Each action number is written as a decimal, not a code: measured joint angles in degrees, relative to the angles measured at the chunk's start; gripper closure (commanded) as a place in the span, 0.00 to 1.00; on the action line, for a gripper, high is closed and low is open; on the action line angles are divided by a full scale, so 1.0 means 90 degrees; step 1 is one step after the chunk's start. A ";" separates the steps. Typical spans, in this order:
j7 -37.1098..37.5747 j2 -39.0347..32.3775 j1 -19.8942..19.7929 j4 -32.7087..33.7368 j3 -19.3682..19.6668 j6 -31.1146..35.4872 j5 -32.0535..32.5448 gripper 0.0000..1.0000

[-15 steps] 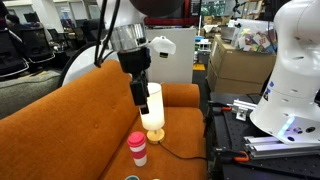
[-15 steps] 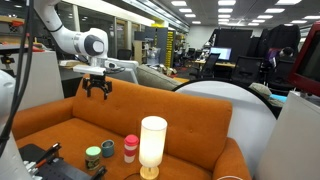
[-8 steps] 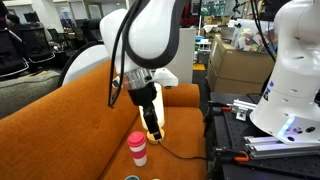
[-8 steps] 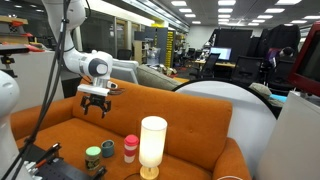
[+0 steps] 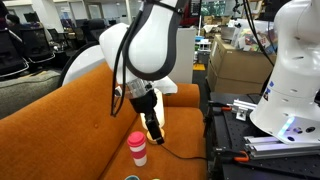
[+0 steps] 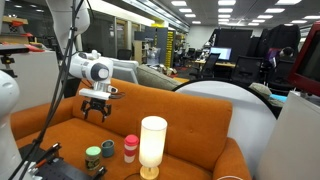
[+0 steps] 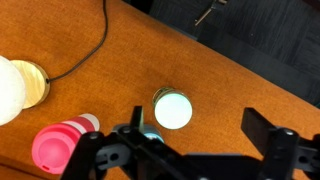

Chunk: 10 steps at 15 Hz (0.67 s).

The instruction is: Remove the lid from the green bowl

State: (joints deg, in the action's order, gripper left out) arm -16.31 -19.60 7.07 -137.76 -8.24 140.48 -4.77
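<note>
Wrist view, from the left edge: the white lamp (image 7: 10,90) glows at the far left. The pink cup (image 7: 62,145) stands at lower left, just beside it. Both sit on the orange sofa seat (image 7: 120,60). Dead centre is the prize, a pale round lid (image 7: 173,110), with a thin greenish rim just showing around it. Along the bottom edge sits the pincer (image 7: 195,150), fingers spread wide apart and nothing between them.

In an exterior view the pincer (image 6: 97,108) hovers in the left half of the frame, well above the seat. The green bowl (image 6: 93,156) sits at lower left, almost straight beneath it. To its right come a smaller dark pot (image 6: 108,148), the cup and the lamp.

So this looks like the approach. The lid is on and untouched, and no grasp has begun.

What comes next? In the wrist view the lid lies above the gap and a shade toward the left finger. The pincer wants a small shift to centre over it, then a straight drop until the fingers straddle the rim. After that, a firm close on the lid alone and a clean vertical lift. Watch that neighbouring pot, and the bowl may try to ride up with its lid.
</note>
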 measured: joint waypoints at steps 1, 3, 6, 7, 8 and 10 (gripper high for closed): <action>0.0000 0.0000 0.0000 0.0000 0.0000 0.0000 0.0000 0.00; 0.0000 -0.0025 0.0000 0.0000 -0.0009 0.0002 0.0001 0.00; -0.0292 -0.0221 -0.0070 0.0020 -0.0140 0.0372 -0.0112 0.00; -0.0413 -0.0353 -0.0106 0.0046 -0.0197 0.0551 -0.0118 0.00; -0.0533 -0.0518 -0.0153 0.0082 -0.0262 0.0718 -0.0120 0.00; -0.0772 -0.0904 -0.0281 0.0188 -0.0408 0.0974 -0.0121 0.00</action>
State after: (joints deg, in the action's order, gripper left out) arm -23.26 -27.73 4.54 -136.07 -11.92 149.24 -5.86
